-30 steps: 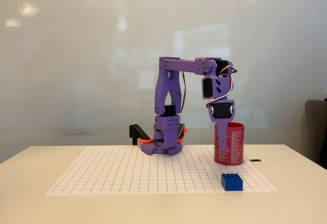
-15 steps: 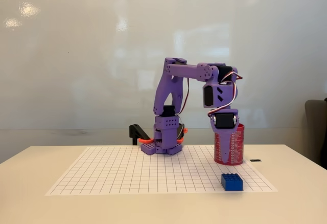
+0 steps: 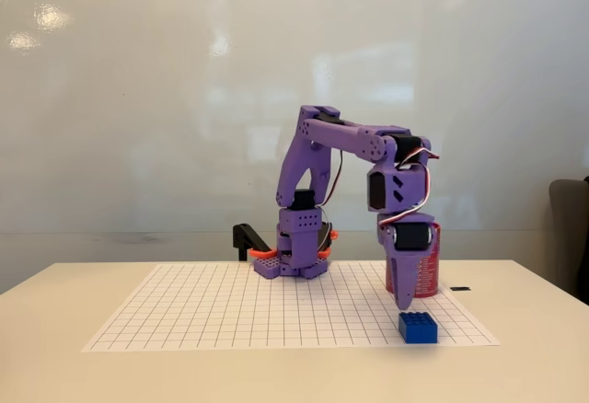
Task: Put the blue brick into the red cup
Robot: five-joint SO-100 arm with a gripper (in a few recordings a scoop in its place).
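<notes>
I saw the blue brick lying on the gridded sheet on the table, in front of the red cup. The gripper pointed down just above the brick; I couldn't tell how its fingers stood.

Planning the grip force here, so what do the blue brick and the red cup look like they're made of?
The blue brick looks like hard moulded plastic: uniform bright blue, crisp edges, studs on top. The red cup is less certain: its straight, smooth red wall with rows of small white print suggests printed paper, thin metal or plastic, and the fixed view cannot settle which.
</notes>
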